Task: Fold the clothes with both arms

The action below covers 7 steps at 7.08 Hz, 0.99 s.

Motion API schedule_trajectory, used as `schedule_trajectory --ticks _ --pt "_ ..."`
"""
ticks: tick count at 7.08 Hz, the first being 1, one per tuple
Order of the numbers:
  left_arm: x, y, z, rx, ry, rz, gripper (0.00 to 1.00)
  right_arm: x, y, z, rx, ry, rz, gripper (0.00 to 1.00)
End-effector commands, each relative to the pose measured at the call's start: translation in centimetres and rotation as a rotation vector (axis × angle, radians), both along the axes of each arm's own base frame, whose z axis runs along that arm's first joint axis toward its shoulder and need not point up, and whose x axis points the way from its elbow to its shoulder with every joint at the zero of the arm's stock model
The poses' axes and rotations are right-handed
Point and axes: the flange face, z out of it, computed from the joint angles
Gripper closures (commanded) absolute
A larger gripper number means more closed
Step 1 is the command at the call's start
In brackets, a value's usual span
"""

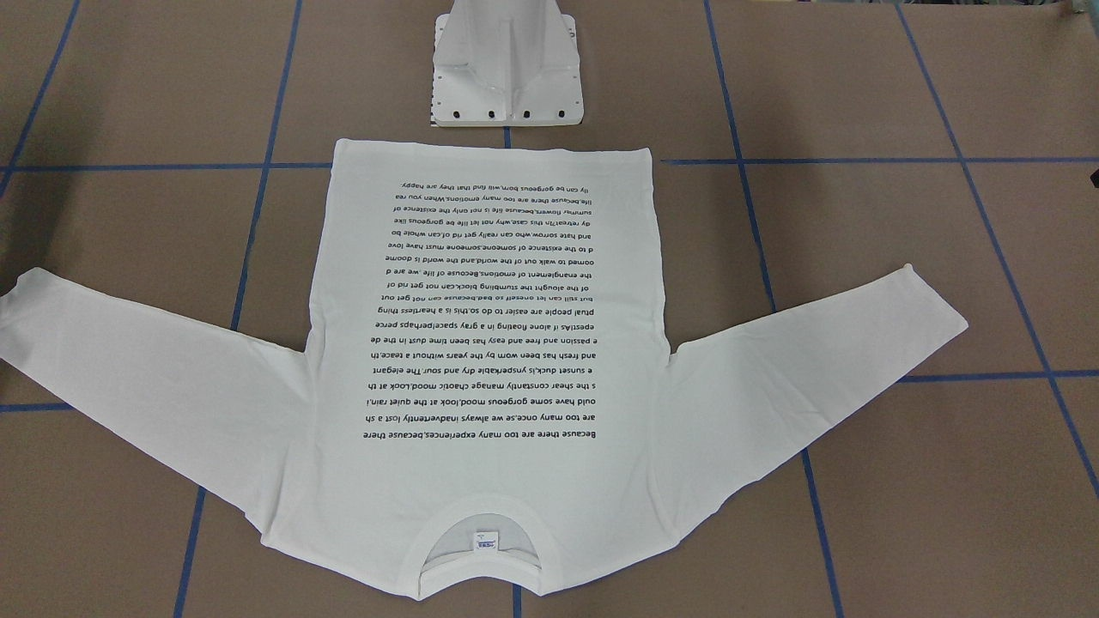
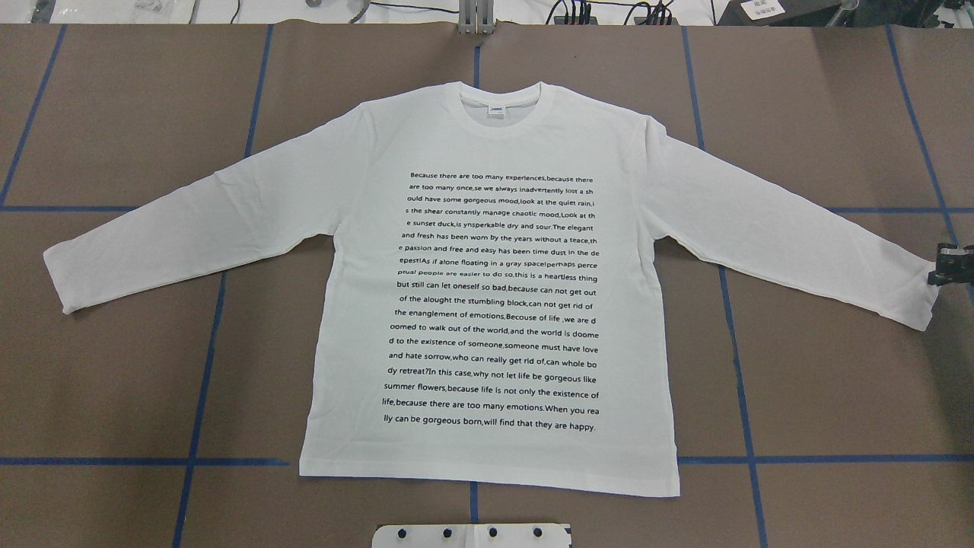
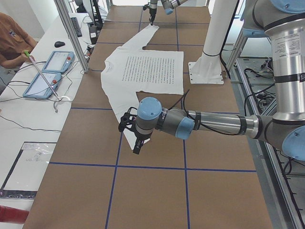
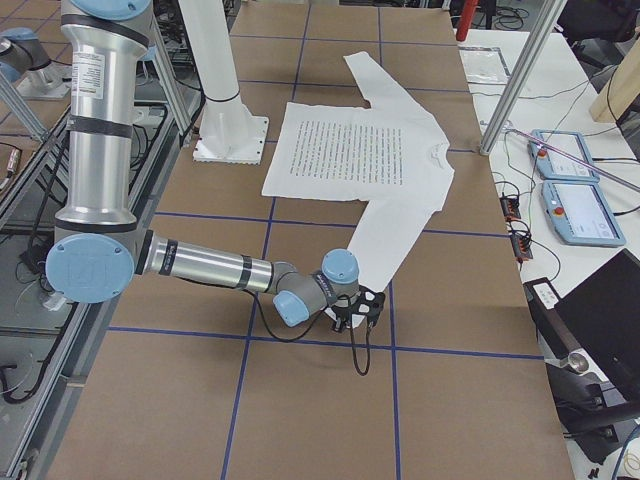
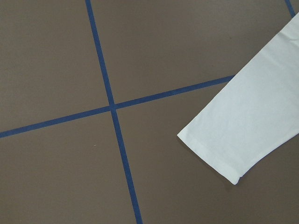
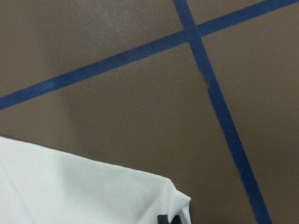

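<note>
The white long-sleeved T-shirt [image 2: 487,304] lies flat on the brown table, black text side up, collar away from the robot, both sleeves spread out and angled down. My right gripper [image 2: 947,266] is at the right sleeve's cuff [image 2: 917,304]. In the right wrist view a black fingertip [image 6: 168,219] shows over the cuff's corner [image 6: 154,196], and the gripper is shut on it. My left gripper [image 3: 137,143] hangs over the left sleeve's end. The left wrist view shows that cuff [image 5: 219,149] lying flat with no fingers in view, but the gripper is open and empty.
The white pedestal base [image 1: 506,77] stands just behind the shirt's hem. Blue tape lines [image 2: 205,365] grid the table. Two teach pendants [image 3: 50,71], cables and a seated person [image 3: 12,40] are along the far side. A laptop [image 4: 600,310] sits there too.
</note>
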Motion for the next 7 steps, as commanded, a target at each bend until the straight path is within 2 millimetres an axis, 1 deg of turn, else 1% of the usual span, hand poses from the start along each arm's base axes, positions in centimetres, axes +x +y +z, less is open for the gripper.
schedule_trajectory --ticks 1,2,3,4,5,6,7 --pt "0.0 0.1 -0.8 0.012 0.001 -0.001 0.0 1.7 0.9 -3.7 0.036 -0.058 0.012 1.0" --pt "-0.1 0.4 -1.5 0.023 0.001 -0.002 0.0 1.6 1.1 -6.6 0.056 -0.084 0.028 1.0" --pt "0.1 0.8 -2.0 0.02 0.021 0.006 0.0 0.7 0.2 -9.7 0.038 -0.127 0.08 1.0" --pt "0.2 1.0 -2.0 0.018 0.036 0.012 0.0 -2.7 -1.8 -14.7 0.005 -0.199 0.125 1.0" --pt "0.2 1.1 -2.2 0.023 0.037 0.012 0.0 -6.8 -4.1 -19.4 -0.024 -0.261 0.145 1.0" --pt "0.1 1.2 -2.8 0.033 0.038 0.011 0.0 -10.1 -7.1 -24.8 -0.061 -0.29 0.164 1.0" --pt "0.2 1.4 -2.8 0.038 0.038 0.014 0.0 -14.8 -9.1 -31.8 -0.11 -0.338 0.177 1.0"
